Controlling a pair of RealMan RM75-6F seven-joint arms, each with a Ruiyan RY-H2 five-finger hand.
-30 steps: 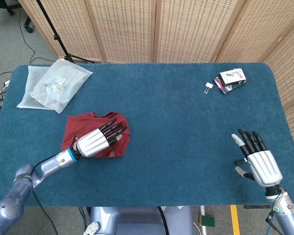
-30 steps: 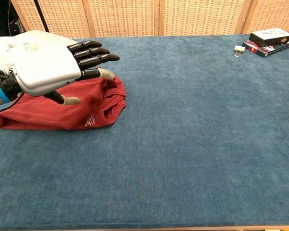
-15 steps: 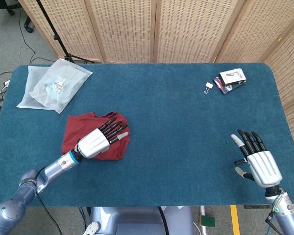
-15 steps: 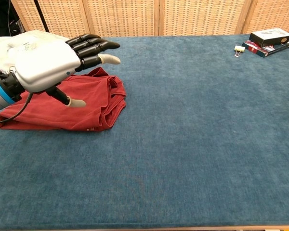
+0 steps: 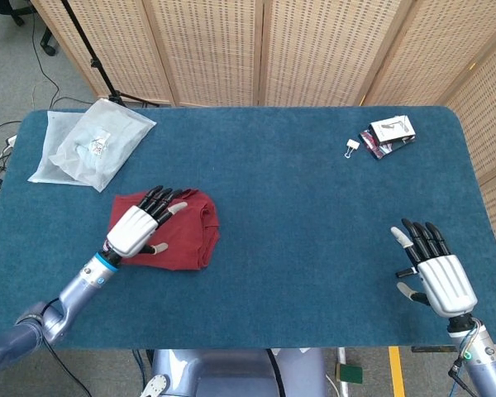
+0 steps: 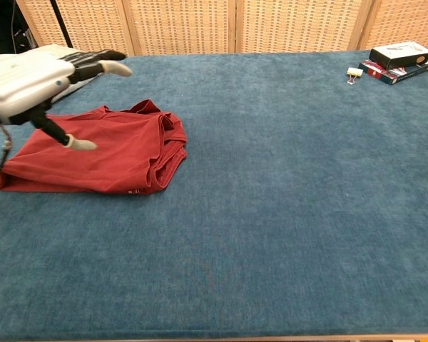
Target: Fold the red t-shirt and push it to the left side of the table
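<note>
Currently left hand (image 5: 134, 229) lies spread, empty, over the red t-shirt (image 5: 182, 241), possibly touching; right hand (image 5: 436, 272) spread, empty.

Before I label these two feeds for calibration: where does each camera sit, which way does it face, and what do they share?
Head view: sits high, looks steeply down on the whole blue table; shows the left hand over the red t-shirt and the right hand open near the right edge.
Chest view: sits low at the near edge, looks across the table toward the wicker screen; only the left hand shows.
Shared: the left hand, the t-shirt, the binder clip and small boxes.
</note>
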